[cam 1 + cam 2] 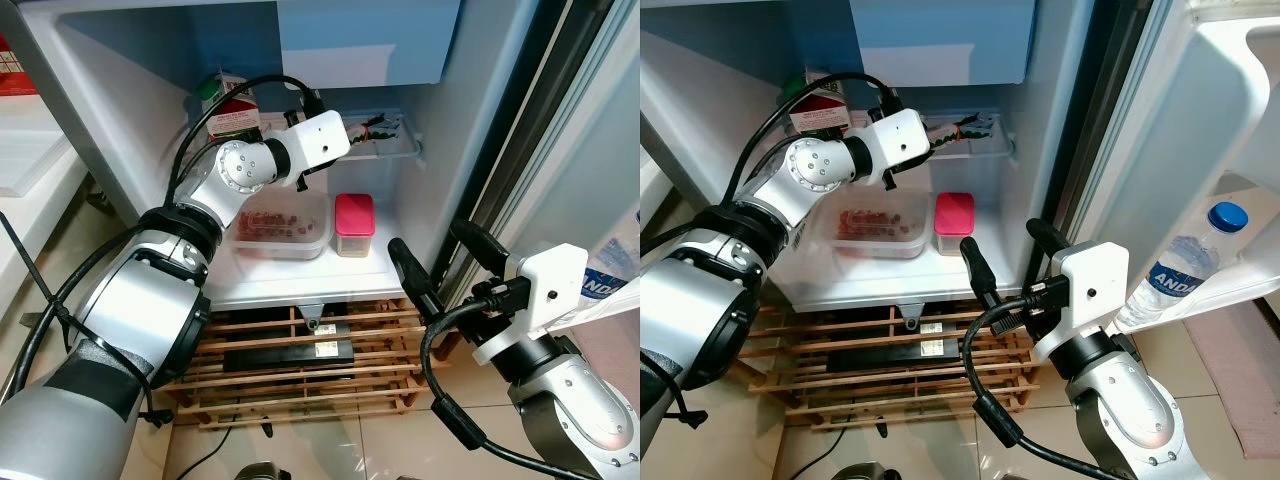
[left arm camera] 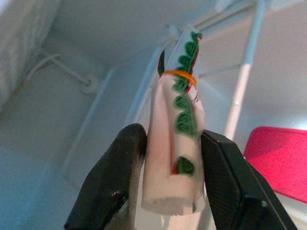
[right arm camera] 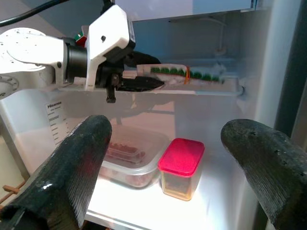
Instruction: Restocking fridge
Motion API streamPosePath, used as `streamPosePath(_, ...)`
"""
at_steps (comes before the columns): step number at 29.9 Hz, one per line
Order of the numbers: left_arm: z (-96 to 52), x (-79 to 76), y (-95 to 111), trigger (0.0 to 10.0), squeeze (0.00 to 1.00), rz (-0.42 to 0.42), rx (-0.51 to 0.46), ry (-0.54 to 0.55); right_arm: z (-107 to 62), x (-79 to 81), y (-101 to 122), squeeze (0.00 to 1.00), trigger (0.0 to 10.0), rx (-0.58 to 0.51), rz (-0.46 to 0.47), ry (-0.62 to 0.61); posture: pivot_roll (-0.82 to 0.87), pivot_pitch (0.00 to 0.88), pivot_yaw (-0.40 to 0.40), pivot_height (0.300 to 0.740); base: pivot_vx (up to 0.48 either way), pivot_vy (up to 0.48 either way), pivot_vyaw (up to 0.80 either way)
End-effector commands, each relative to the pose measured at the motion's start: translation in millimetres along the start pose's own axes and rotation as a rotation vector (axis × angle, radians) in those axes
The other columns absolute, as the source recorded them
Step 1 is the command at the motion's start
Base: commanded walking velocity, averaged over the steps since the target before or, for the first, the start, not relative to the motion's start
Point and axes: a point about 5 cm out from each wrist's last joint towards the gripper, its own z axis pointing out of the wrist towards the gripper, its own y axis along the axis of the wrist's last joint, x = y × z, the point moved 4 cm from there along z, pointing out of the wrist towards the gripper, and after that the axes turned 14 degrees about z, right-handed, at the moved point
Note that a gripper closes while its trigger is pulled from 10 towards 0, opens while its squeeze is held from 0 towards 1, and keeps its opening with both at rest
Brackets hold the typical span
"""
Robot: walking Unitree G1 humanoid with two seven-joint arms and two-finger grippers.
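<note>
My left gripper [image 1: 352, 132] reaches into the open fridge and is shut on a rolled white packet [image 2: 173, 143] that has a green pattern and an orange rubber band. The packet [image 1: 385, 127] lies along the upper glass shelf [image 1: 408, 152]; I cannot tell whether it touches the shelf. In the right wrist view the packet [image 3: 187, 73] points toward the fridge's right wall. My right gripper [image 1: 445, 262] hangs open in front of the fridge's lower shelf, with nothing between its fingers.
On the lower shelf stand a clear tub of red food [image 1: 282, 226] and a small red-lidded jar [image 1: 354, 222]. A carton [image 1: 228, 108] sits at the back left. A water bottle [image 1: 1185, 262] is in the open door. A wooden pallet [image 1: 300, 365] lies below.
</note>
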Motion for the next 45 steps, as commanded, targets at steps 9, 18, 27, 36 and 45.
streamPosePath(9, -3.9, 17.4, -8, 10.0, 1.00, -0.021, 0.057, 0.072, 1.3, 2.8, 1, 0.00, 10.0, -0.001, 0.009, 0.008, -0.02, 0.068, 0.067, 0.740, 0.000, 0.000, 0.00)
streamPosePath(18, -4.5, 17.0, -8, 10.0, 0.00, -0.039, 0.049, 0.073, 1.6, 3.3, 1, 0.00, 10.0, -0.001, 0.009, 0.009, -0.02, 0.068, 0.066, 0.740, 0.000, 0.000, 0.00)
streamPosePath(27, -15.1, 20.5, -3, 10.0, 0.00, -0.277, -0.131, 0.144, 3.8, 5.1, 0, 0.00, 10.0, -0.001, 0.009, 0.018, -0.01, 0.060, 0.069, 0.740, 0.000, 0.000, 0.00)
streamPosePath(36, -29.9, 6.7, 4, 10.0, 0.00, -0.379, -0.311, 0.141, 7.8, 6.2, -1, 0.00, 10.0, -0.001, 0.005, 0.043, 0.00, 0.045, 0.059, 0.740, 0.000, 0.000, 0.00)
streamPosePath(45, -86.3, -38.6, 34, 10.0, 0.00, -0.563, -0.522, 0.005, 7.2, 7.4, -4, 0.00, 10.0, 0.007, 0.002, 0.056, 0.01, 0.005, 0.069, 0.740, 0.000, 0.000, 0.00)
